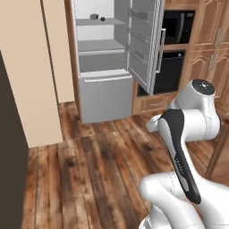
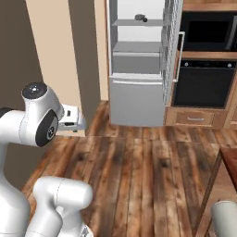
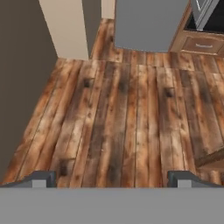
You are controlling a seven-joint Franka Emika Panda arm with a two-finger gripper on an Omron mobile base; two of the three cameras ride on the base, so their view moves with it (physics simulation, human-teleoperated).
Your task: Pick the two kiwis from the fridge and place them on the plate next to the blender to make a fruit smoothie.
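The fridge [image 1: 105, 94] stands open across the wooden floor, its door [image 1: 145, 42] swung out to the right. On its upper shelf [image 1: 100, 21] lie two small dark things [image 1: 95, 16] [image 1: 103, 19], also seen in the right base view [image 2: 138, 17] [image 2: 144, 19]; they are too small to tell which are kiwis. My gripper [image 3: 113, 179] hangs over bare floor planks, far short of the fridge, open, with nothing between its fingertips [image 3: 43, 178]. The plate and the blender are out of view.
Black built-in ovens [image 1: 172, 67] sit in wood cabinets right of the fridge. A beige wall block [image 1: 31, 67] and a dark panel [image 1: 11, 156] close off the left. A table corner [image 2: 227, 159] juts in at the right. Wooden floor [image 2: 139, 162] lies open between.
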